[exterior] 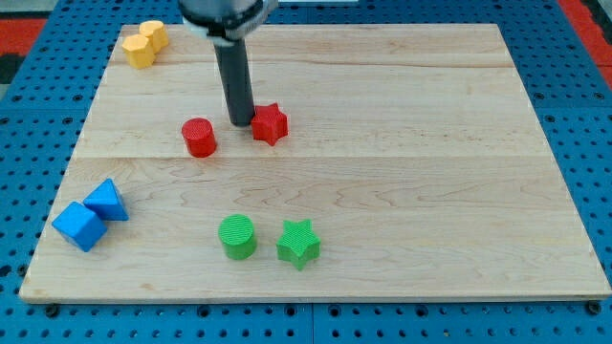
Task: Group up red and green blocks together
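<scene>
A red cylinder and a red star sit on the wooden board in the upper middle. My tip stands between them, just left of the red star and close to touching it. A green cylinder and a green star sit side by side near the view's bottom, below the red blocks.
Two yellow blocks sit together at the top left corner. Two blue blocks sit together at the left edge, lower down. The wooden board lies on a blue pegboard surface.
</scene>
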You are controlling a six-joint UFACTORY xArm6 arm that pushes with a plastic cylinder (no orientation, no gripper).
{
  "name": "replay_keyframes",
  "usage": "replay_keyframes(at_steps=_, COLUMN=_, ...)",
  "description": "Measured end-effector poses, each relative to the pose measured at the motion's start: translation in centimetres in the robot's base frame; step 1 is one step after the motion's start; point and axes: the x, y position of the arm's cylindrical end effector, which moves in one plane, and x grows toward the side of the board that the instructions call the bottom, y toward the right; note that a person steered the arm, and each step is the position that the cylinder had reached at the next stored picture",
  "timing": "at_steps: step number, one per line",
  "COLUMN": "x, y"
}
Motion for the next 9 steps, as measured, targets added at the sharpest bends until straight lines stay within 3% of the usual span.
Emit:
replay_keyframes(at_steps=1, x=-0.1, y=3.4)
replay_keyframes(at_steps=2, x=7.2, y=7.6)
replay_keyframes(at_steps=3, x=12.8, y=7.6)
replay_keyframes(at_steps=4, x=7.8, y=7.5)
replay_keyframes(at_steps=5, x=-0.5, y=4.9)
replay_keyframes(at_steps=6, x=0.9, y=-3.8)
replay_keyframes(at_steps=8, x=6.7, y=-7.0)
replay_keyframes(at_steps=9, x=7.3, y=-13.2)
